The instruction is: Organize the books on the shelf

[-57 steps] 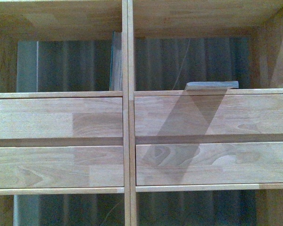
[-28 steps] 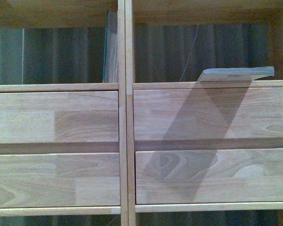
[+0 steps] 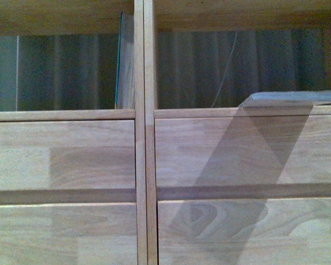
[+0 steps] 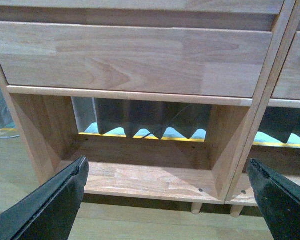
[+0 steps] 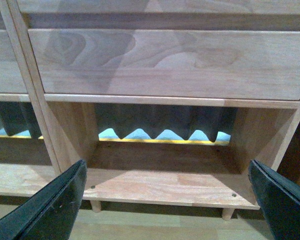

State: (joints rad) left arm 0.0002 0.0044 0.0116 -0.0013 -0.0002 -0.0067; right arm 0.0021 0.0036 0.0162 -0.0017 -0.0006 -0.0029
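In the front view the light-wood shelf (image 3: 139, 138) fills the picture, with its central upright divider and plain drawer fronts. The teal-blue book (image 3: 124, 61) stands upright in the upper left compartment, against the divider. A thin pale book (image 3: 298, 99) lies flat in the upper right compartment and shows edge-on, so its cover is hidden. Neither gripper shows in the front view. My left gripper (image 4: 167, 200) is open and empty before the bottom left compartment. My right gripper (image 5: 167, 200) is open and empty before the bottom right compartment.
A drawer front (image 4: 130, 60) sits above the bottom left compartment and another (image 5: 165, 60) above the bottom right one. A grey curtain (image 5: 165, 122) hangs behind the open-backed shelf. The shelf stands on short legs (image 5: 95, 205) on a pale wood floor (image 4: 140, 222).
The front view has drawn closer to the shelf. The flat book now sits further right in the picture and the drawer fronts look larger. Both books keep their places on the shelf.
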